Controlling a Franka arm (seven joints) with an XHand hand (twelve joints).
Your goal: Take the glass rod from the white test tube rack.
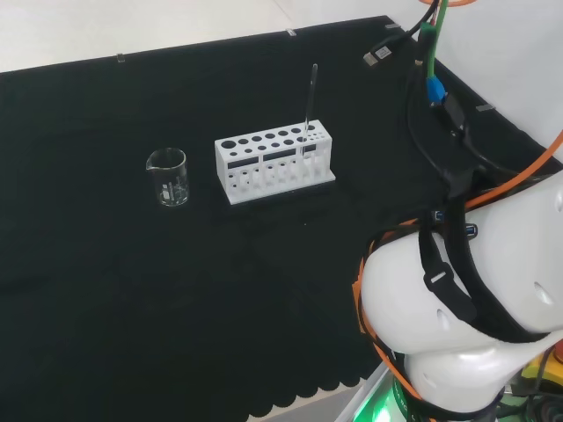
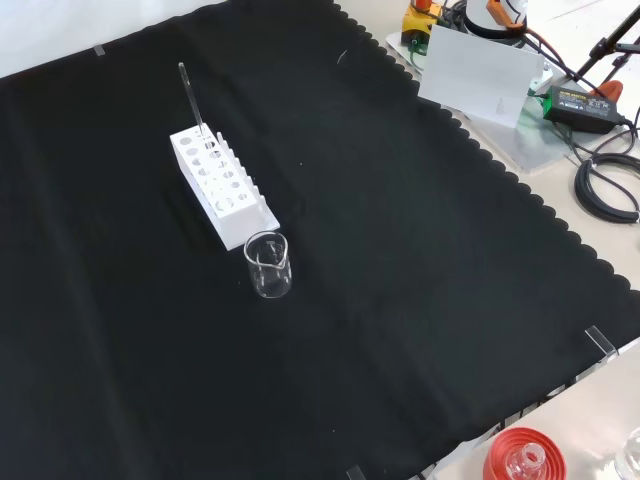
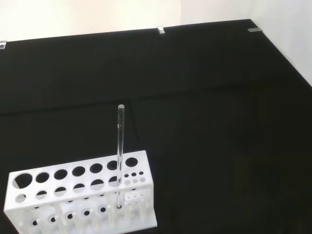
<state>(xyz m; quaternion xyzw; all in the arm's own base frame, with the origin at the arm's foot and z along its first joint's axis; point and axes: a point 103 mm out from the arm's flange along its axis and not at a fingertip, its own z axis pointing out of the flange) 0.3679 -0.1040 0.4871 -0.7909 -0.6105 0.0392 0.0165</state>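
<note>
Wrist view: we look past the palm at the glass rod [image 3: 120, 146], standing upright in an end hole of the white test tube rack [image 3: 78, 195], ahead and untouched. Our hand's fingers are unseen; we cannot tell their state.

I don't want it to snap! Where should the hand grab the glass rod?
Probably the bare upper part of the glass rod, coming from above. It stands nearly upright in an end hole of the white rack, so lifting straight up should free it.
</note>
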